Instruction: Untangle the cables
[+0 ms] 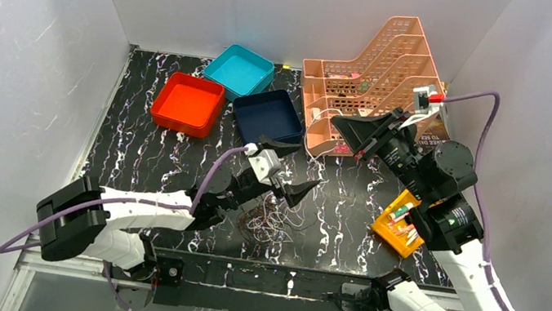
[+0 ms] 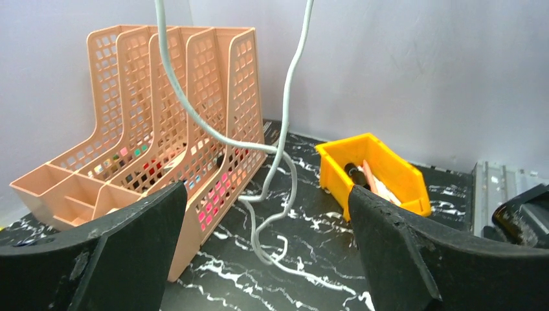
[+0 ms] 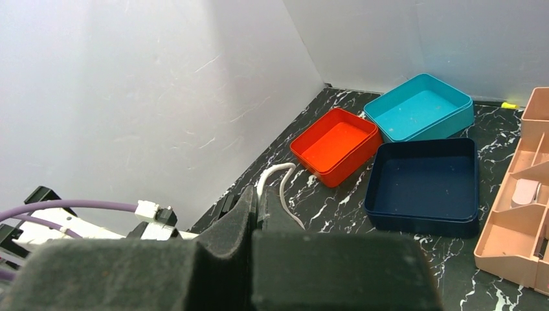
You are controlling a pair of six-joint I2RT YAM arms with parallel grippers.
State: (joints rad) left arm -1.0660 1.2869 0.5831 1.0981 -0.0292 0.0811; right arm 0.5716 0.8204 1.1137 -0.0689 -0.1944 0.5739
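Observation:
A tangled bunch of thin whitish, black and brown cables [image 1: 267, 222] lies on the marbled table near the front edge, just below my left gripper [image 1: 308, 166]. That gripper is open and empty above the table. In the left wrist view [image 2: 268, 194] a whitish cable [image 2: 287, 123] hangs down ahead between the jaws and coils on the table. My right gripper [image 1: 339, 128] is raised by the pink organizer and shut on that whitish cable [image 1: 318, 129]. In the right wrist view [image 3: 257, 194] the cable [image 3: 282, 186] loops out from the closed jaws.
A pink mesh file organizer [image 1: 375, 79] stands at the back right. A yellow bin [image 1: 399, 223] with small parts sits by the right arm. Red [image 1: 188, 103], teal [image 1: 239, 70] and navy [image 1: 269, 115] trays sit at the back left. White walls close in the table.

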